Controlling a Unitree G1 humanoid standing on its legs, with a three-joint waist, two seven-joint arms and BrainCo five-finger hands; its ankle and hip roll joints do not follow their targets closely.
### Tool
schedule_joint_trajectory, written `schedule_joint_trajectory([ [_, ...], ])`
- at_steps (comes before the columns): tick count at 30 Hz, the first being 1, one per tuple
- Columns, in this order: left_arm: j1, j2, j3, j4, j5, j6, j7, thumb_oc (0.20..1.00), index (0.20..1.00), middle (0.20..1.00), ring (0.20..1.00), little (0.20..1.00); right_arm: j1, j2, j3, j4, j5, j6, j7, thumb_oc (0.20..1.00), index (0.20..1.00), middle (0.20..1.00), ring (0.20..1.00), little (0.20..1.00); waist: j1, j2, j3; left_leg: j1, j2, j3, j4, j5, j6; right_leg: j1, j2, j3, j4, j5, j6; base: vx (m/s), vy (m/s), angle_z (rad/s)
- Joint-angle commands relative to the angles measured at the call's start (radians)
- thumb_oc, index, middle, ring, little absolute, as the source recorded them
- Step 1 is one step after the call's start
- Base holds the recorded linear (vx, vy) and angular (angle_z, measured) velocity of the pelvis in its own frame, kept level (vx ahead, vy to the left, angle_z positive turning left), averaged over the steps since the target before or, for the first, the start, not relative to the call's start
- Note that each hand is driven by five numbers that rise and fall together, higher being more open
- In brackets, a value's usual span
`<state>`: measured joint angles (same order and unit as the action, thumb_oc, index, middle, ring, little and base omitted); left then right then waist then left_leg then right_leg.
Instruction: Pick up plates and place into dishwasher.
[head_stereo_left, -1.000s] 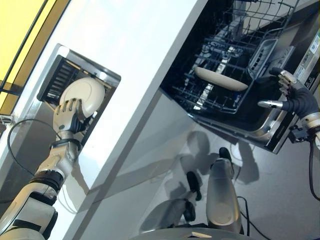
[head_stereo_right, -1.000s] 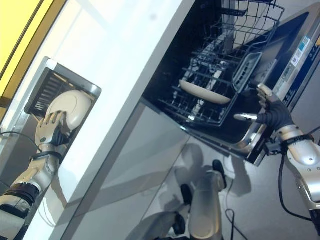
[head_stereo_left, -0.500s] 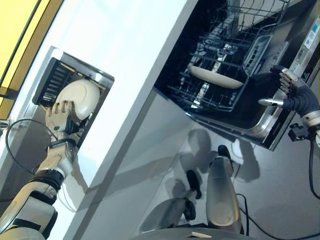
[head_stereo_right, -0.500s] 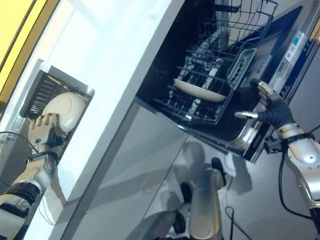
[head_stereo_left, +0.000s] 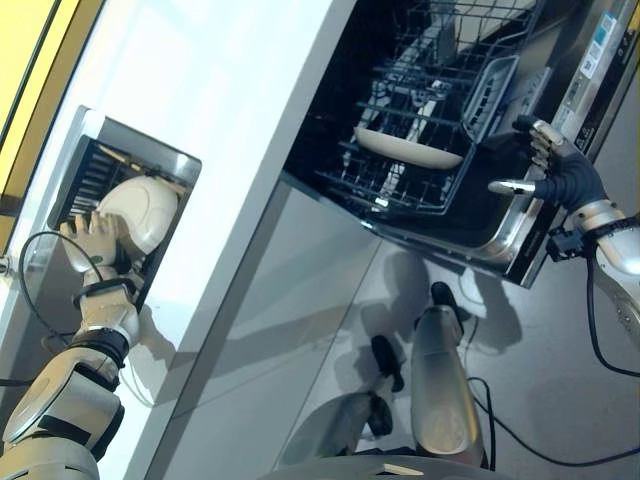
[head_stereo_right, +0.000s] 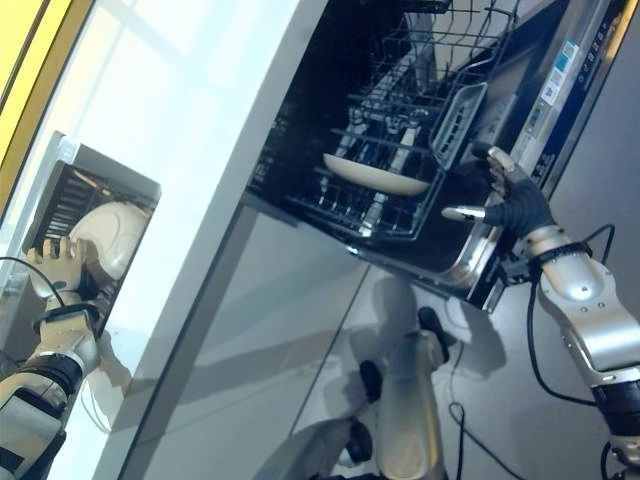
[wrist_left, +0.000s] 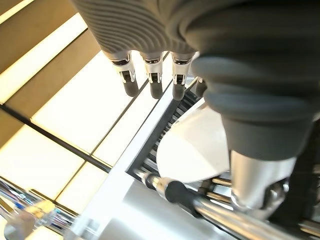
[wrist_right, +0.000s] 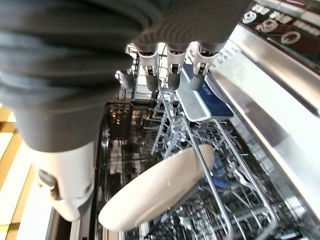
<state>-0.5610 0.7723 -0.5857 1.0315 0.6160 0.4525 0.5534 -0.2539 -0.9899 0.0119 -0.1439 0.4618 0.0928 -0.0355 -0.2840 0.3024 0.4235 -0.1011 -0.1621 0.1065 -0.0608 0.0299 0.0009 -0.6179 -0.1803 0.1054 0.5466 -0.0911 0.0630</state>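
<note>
- The left hand (head_stereo_left: 95, 245) sat at about 8 o'clock in the head views, on the near edge of the cream plate (head_stereo_left: 140, 212) in the sink (head_stereo_left: 150, 155); a second before, its fingers lay higher over the plate's face.
- Its fingers (wrist_left: 152, 82) looked straight and spread rather than clamped, so the plate seemed touched, not yet lifted.
- The whole view had swung, so the scene's drift was the camera's.
- The white bench (head_stereo_left: 250, 110) ran diagonally between sink and dishwasher (head_stereo_left: 560, 60); the plate would likely have to clear the sink rim and cross it.
- At about 2 o'clock, the right hand (head_stereo_left: 555, 175) hovered spread by the open dishwasher door (head_stereo_left: 520, 240), holding nothing, as before.
- Farther, a loaded plate (head_stereo_left: 408, 150) lay in the wire rack (head_stereo_left: 440, 60).
</note>
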Motion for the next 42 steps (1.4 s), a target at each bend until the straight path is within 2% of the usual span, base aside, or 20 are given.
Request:
schedule_joint_trajectory([
  [1, -0.123, -0.213, -0.005, 0.056, -0.054, 0.079, 0.065, 1.000, 1.000, 1.000, 1.000, 1.000, -0.073, 0.018, 0.004, -0.049, -0.011, -0.020, -0.030, 1.000, 1.000, 1.000, 1.000, 1.000, -0.057, -0.057, 0.051, -0.022, 0.017, -0.052, 0.013, 0.076, -0.051, -0.039, 0.072, -0.010, -0.275, 0.279, 0.025, 0.01, -0.026, -0.04],
  [2, -0.133, -0.217, -0.001, 0.064, -0.063, 0.078, 0.075, 0.388, 0.388, 0.388, 0.388, 0.388, -0.079, 0.021, 0.010, -0.045, -0.013, -0.020, -0.032, 1.000, 1.000, 1.000, 1.000, 1.000, -0.059, -0.059, 0.052, -0.025, 0.018, -0.050, 0.013, 0.077, -0.051, -0.042, 0.074, -0.008, -0.276, 0.279, 0.024, 0.00, 0.000, 0.00],
  [3, -0.139, -0.217, 0.000, 0.067, -0.071, 0.076, 0.080, 0.200, 0.200, 0.200, 0.200, 0.200, -0.082, 0.022, 0.013, -0.044, -0.014, -0.020, -0.032, 1.000, 1.000, 1.000, 1.000, 1.000, -0.061, -0.060, 0.052, -0.027, 0.019, -0.049, 0.013, 0.077, -0.052, -0.044, 0.075, -0.007, -0.276, 0.279, 0.024, 0.00, 0.000, 0.00],
  [8, -0.158, -0.218, -0.006, 0.068, -0.097, 0.060, 0.123, 0.200, 0.200, 0.200, 0.200, 0.200, -0.075, 0.030, 0.012, -0.046, -0.015, -0.031, -0.039, 1.000, 1.000, 1.000, 1.000, 1.000, -0.063, -0.062, 0.055, -0.036, 0.020, -0.046, 0.018, 0.077, -0.053, -0.051, 0.078, -0.004, -0.272, 0.278, 0.024, 0.00, -0.006, 0.00],
  [16, -0.157, -0.205, 0.041, 0.055, -0.207, -0.037, 0.310, 0.200, 0.200, 0.200, 0.200, 0.200, -0.036, 0.034, 0.002, -0.066, -0.014, -0.046, -0.037, 1.000, 1.000, 1.000, 1.000, 1.000, -0.069, -0.057, 0.054, -0.019, 0.018, -0.052, 0.012, 0.077, -0.058, -0.037, 0.075, -0.005, -0.272, 0.270, 0.021, 0.00, 0.000, 0.00],
  [21, -0.134, -0.185, 0.096, 0.011, -0.308, -0.168, 0.435, 0.200, 0.200, 0.200, 0.200, 0.200, 0.008, 0.031, -0.020, -0.084, -0.009, -0.059, -0.040, 1.000, 1.000, 1.000, 1.000, 1.000, -0.060, -0.050, 0.052, -0.026, 0.017, -0.057, 0.010, 0.082, -0.058, -0.037, 0.074, -0.005, -0.273, 0.266, 0.019, -0.01, -0.001, 0.00],
  [25, -0.098, -0.187, 0.154, -0.045, -0.388, -0.234, 0.496, 0.200, 0.200, 0.200, 0.200, 0.200, 0.052, 0.034, -0.043, -0.108, -0.012, -0.075, -0.054, 1.000, 1.000, 1.000, 1.000, 1.000, -0.051, -0.047, 0.050, -0.022, 0.018, -0.063, -0.001, 0.084, -0.055, -0.034, 0.072, -0.008, -0.279, 0.264, 0.018, -0.05, -0.004, 0.01],
  [31, -0.037, -0.200, 0.250, -0.086, -0.554, -0.303, 0.485, 0.200, 0.200, 0.200, 0.200, 0.200, 0.115, 0.050, -0.075, -0.135, -0.025, -0.099, -0.054, 1.000, 1.000, 1.000, 1.000, 1.000, -0.038, -0.049, 0.039, -0.004, 0.019, -0.070, -0.008, 0.080, -0.050, -0.012, 0.065, -0.015, -0.287, 0.260, 0.021, -0.03, -0.003, 0.00],
  [36, 0.027, -0.204, 0.323, -0.097, -0.600, -0.371, 0.507, 0.200, 0.200, 0.200, 0.200, 0.200, 0.176, 0.065, -0.112, -0.158, -0.030, -0.123, -0.038, 1.000, 1.000, 1.000, 1.000, 1.000, -0.029, -0.051, 0.018, 0.030, 0.017, -0.078, -0.014, 0.070, -0.044, 0.026, 0.061, -0.025, -0.299, 0.255, 0.022, -0.03, -0.002, 0.07],
  [42, 0.109, -0.196, 0.391, -0.120, -0.630, -0.407, 0.501, 0.200, 0.200, 0.200, 0.200, 0.200, 0.267, 0.091, -0.157, -0.170, -0.040, -0.166, -0.005, 1.000, 1.000, 1.000, 1.000, 1.000, -0.016, -0.049, -0.026, 0.083, 0.012, -0.087, -0.013, 0.046, -0.036, 0.105, 0.050, -0.040, -0.330, 0.246, 0.027, -0.02, -0.002, 0.11],
])
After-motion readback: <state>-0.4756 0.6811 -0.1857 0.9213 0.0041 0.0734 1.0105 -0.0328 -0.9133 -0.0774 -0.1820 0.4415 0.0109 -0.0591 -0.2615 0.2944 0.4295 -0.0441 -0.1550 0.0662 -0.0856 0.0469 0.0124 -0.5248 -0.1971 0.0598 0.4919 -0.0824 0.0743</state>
